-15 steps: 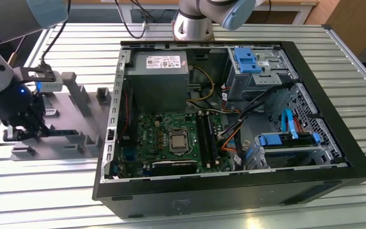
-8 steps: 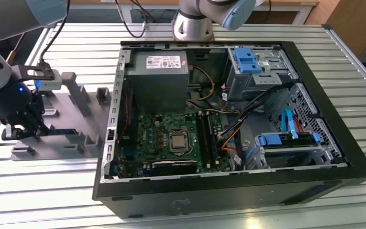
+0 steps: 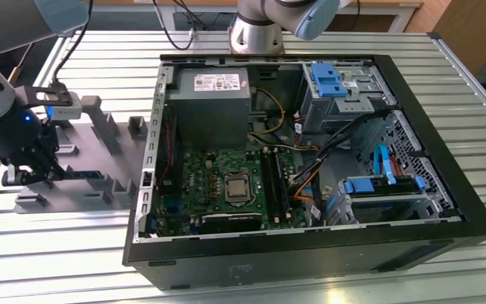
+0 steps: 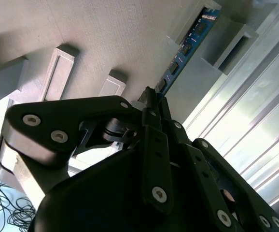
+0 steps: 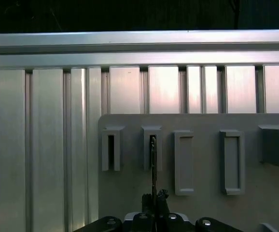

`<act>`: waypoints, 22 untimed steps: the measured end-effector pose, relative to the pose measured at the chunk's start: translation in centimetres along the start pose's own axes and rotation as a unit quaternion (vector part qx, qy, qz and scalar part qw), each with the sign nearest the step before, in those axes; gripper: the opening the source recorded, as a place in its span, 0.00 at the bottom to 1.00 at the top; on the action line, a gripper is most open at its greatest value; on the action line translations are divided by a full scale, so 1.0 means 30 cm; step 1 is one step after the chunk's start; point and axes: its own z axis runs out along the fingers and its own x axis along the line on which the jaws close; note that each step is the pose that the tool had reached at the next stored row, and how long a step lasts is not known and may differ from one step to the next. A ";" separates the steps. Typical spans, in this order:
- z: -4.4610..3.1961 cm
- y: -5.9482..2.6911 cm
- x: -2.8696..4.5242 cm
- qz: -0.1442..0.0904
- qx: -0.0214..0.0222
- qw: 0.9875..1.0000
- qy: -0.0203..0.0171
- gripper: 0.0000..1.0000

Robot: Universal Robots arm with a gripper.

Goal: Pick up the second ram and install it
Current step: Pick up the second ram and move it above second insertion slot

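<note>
— While poised over the grey holder (image 3: 99, 187) at the exterior view's left, doing what with the hand (image 4: 151, 96)?

— Drawn in almost fully and, by the look of it, pinching the second ram (image 4: 185, 48) near one end, with a fingertip on each face. Judged as the grasp stage: reached and gripped, not yet lifted.

— And sitting where?

— Standing on edge in a slotted post of that holder, on the slatted metal desk (image 3: 57, 247), right beside the open computer case (image 3: 311, 256). Seen edge-on in the first wrist view as a thin dark line, running from the post down to the hand.

— Left undone?

— Lifting out, carrying across to the motherboard (image 3: 218, 183), and seating in the memory slots (image 3: 274, 183) just beside the processor (image 3: 237, 187). Impossible to judge the filling of those slots.

— Looking like what?

— Long, narrow, thin dark-blue circuit board. Row of small black chips along one face in the second wrist view. Flat and straight, upright in its post, with no visible tilt.
</note>
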 end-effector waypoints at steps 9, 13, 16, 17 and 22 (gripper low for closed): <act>-0.059 -0.001 -0.001 0.000 0.000 1.000 0.000 0.14; -0.100 -0.001 -0.002 0.000 0.000 1.000 0.000 0.14; -0.133 -0.001 -0.003 0.000 0.000 1.000 0.000 0.14; -0.143 -0.001 -0.003 0.000 0.000 1.000 0.000 0.14; -0.191 -0.001 -0.004 0.000 0.000 1.000 0.000 0.14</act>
